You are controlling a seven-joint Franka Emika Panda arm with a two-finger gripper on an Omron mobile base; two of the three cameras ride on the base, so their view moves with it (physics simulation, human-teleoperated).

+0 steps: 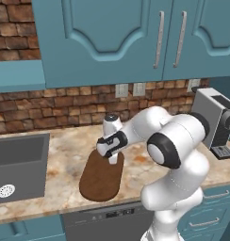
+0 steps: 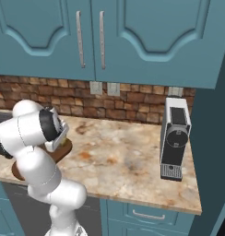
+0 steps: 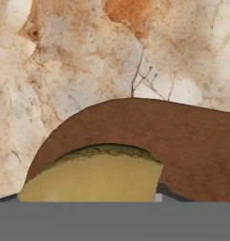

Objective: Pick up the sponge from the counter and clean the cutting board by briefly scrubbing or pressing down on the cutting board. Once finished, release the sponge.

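The two-finger gripper (image 1: 113, 159) holds the small yellow-olive soft sponge (image 3: 95, 176) by its sides, low over the rounded far end of the dark brown wooden cutting board (image 1: 101, 180) near the worktop's front edge; light and yielding, it should squash easily.

We see the cutting board (image 1: 102, 179) lying flat on the counter (image 1: 65, 150), its near rounded end close to the front edge; the gripper (image 1: 113, 159) reaches down onto the board's far end, though we cannot tell how its fingers stand; the arm's white bulk rises at lower right; a grey sink basin (image 1: 18, 164) sits to the left, with a round drain (image 1: 6, 190) in it; a coffee machine (image 1: 216, 123) stands at the right; blue cabinets (image 1: 135, 37) hang above a brick wall (image 1: 51, 108) with outlets (image 1: 130, 89).
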